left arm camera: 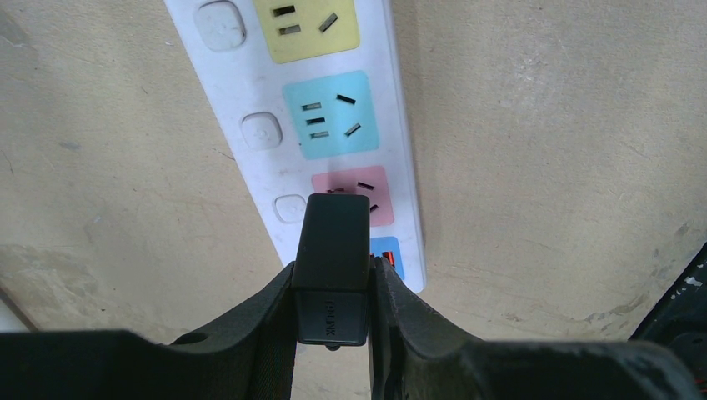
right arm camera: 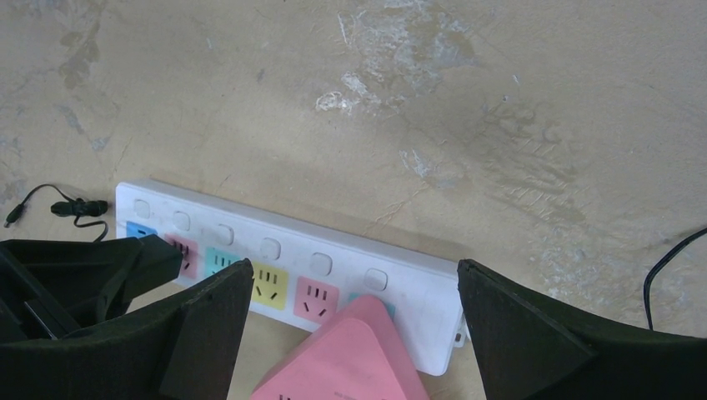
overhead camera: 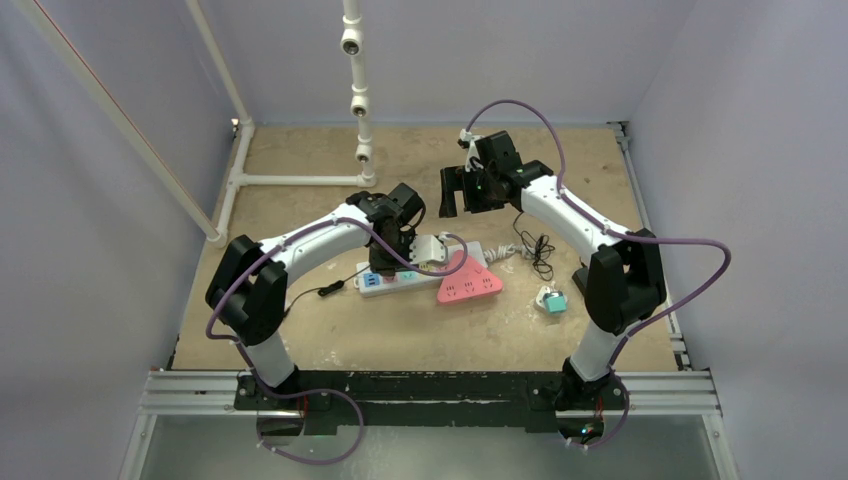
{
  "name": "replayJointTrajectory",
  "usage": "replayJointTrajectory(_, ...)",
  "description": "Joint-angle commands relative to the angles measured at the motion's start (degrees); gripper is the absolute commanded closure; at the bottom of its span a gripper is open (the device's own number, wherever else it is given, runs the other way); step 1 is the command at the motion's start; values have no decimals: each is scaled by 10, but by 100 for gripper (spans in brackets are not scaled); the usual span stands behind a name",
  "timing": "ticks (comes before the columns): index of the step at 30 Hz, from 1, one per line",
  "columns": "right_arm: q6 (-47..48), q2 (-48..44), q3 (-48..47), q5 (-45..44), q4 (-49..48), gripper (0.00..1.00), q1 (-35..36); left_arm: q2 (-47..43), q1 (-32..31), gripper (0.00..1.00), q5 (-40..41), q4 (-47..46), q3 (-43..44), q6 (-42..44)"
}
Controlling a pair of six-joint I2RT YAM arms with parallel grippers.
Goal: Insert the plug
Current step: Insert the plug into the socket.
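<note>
Tan table [overhead camera: 330, 340], white power strip [overhead camera: 395, 283], pink socket block [overhead camera: 468, 286], teal adapter [overhead camera: 551, 300]

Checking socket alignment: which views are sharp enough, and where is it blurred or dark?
Left wrist: power strip slots crisp, black plug sharp but dim. Right wrist: strip sharp, right pincer fingers dark silhouettes. Top external: evenly lit, sockets too small.

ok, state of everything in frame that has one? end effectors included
left end effector: shut on black plug
black plug: held over the pink socket, not visibly seated
right end effector: open, empty, raised
white power strip: lying flat; yellow socket and cyan socket empty
pink triangular strip: lying flat, nothing plugged in
</note>
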State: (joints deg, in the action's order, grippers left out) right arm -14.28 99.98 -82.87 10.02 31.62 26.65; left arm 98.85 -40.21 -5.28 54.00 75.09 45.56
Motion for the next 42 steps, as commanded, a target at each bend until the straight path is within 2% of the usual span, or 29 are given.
replayJointTrajectory(1, 4, -27, 7, 8, -17, 6, -1, -10, -1, 100, 5, -4, -5, -19)
replayJointTrajectory(21, 3, -29, 7, 0, -13, 6, -1, 12, -21, 100, 10, -17, -36, -28)
replayJointTrajectory(31, 3, -29, 5, 0, -12, 7, -1, 20, -26, 100, 11, -22, -47, -62)
replayJointTrajectory(42, 3, -26, 5, 0, -13, 7, -1, 15, -26, 100, 16, -47, -100, -87)
